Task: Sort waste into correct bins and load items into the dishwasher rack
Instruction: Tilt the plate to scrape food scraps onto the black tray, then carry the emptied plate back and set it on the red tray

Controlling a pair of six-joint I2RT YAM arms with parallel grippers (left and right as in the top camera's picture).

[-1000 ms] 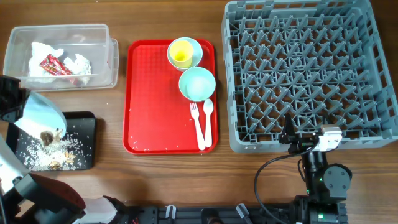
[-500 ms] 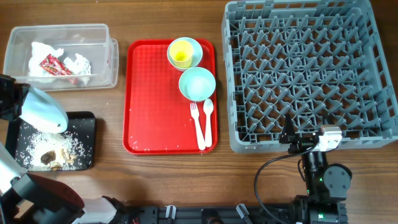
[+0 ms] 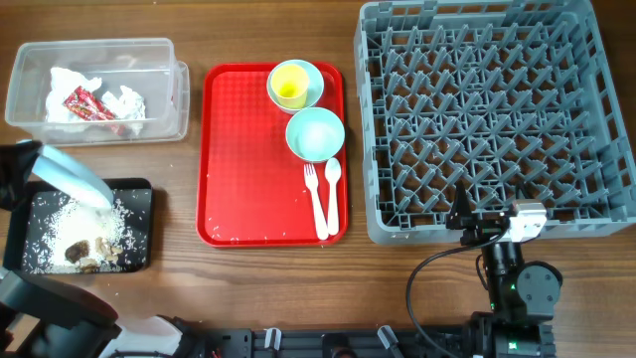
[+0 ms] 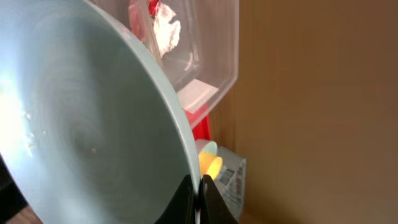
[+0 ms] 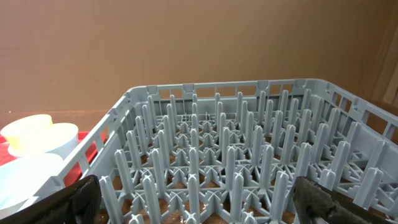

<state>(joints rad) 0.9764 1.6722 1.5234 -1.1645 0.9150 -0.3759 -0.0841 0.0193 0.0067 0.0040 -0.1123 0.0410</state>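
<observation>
Steeply tilted over the shallow black tray [image 3: 145,227] at the surface's near-left corner: a smooth, round pale blue plate [image 3: 72,177], lower edge well above the tray's matt floor, itself strewn with grainy white crumbs [image 3: 58,223] and lumpy brown food scraps [image 3: 83,252]. Left claw [image 4: 199,193] pinched together on the plate's thin rim, arm reaching in along the left edge, wrist rolled so the plate's face slants downward. At the far-left corner, clear rectangular tub [image 3: 30,58] with crumpled white napkins [image 3: 125,99] and a shiny red wrapper [image 3: 83,102]. Mid-surface, flat red tray [image 3: 243,149] bearing yellow cup [image 3: 290,86] nested in light blue bowl [image 3: 314,74], mint-green bowl [image 3: 315,134], white plastic fork [image 3: 315,199] and spoon [image 3: 333,189]. Toward the right edge, grey peg-floored dishwasher rack [image 3: 497,109]; right claw [image 5: 199,196] raised above its near edge, fingers spread wide, gripping nothing.
</observation>
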